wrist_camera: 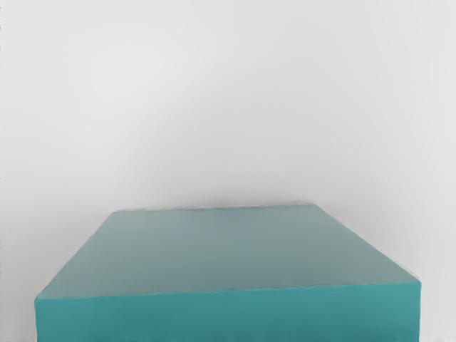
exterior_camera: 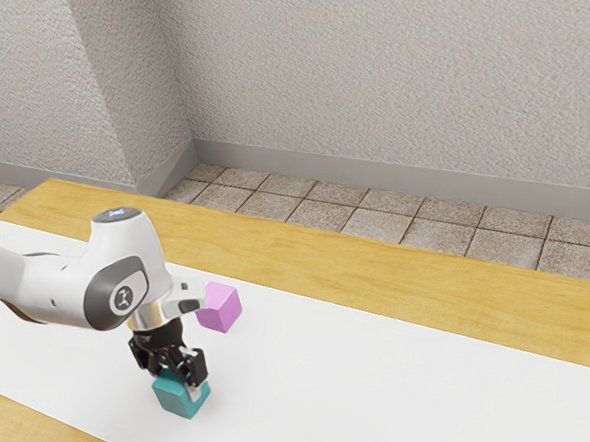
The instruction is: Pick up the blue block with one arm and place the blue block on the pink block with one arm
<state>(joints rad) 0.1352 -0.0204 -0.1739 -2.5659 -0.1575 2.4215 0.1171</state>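
Hand (exterior_camera: 177, 376) hung low over the bench (exterior_camera: 405, 375), pointing straight down, right on top of the blue block (exterior_camera: 183, 400). Its black tips reached the block's upper edges. Whether it was open or already clamped on the block could not be read from the exterior view. The blue block looked more teal than blue. It sat on the white bench top near the front edge, toward the exterior view's left, and seemed to rest flat on the surface. The pink block (exterior_camera: 221, 308) lay farther back and slightly toward the exterior view's right. It was apart from the blue block and stood alone on the white surface, with one corner turned toward the camera. Part of the arm's wrist overlapped its left side in that view. The arm (exterior_camera: 69, 285), white with grey joint caps, came in from the exterior view's left and bent downward at the wrist. In the wrist view the blue block (wrist_camera: 228, 263) lay close under the hand, its flat top and one side face both visible, with plain white bench (wrist_camera: 228, 107) beyond it. A wooden strip (exterior_camera: 378, 266) ran along the far side of the white top. Beyond that were a tiled floor (exterior_camera: 425, 223) and a rough pale wall (exterior_camera: 366, 66) with a grey skirting (exterior_camera: 393, 180).
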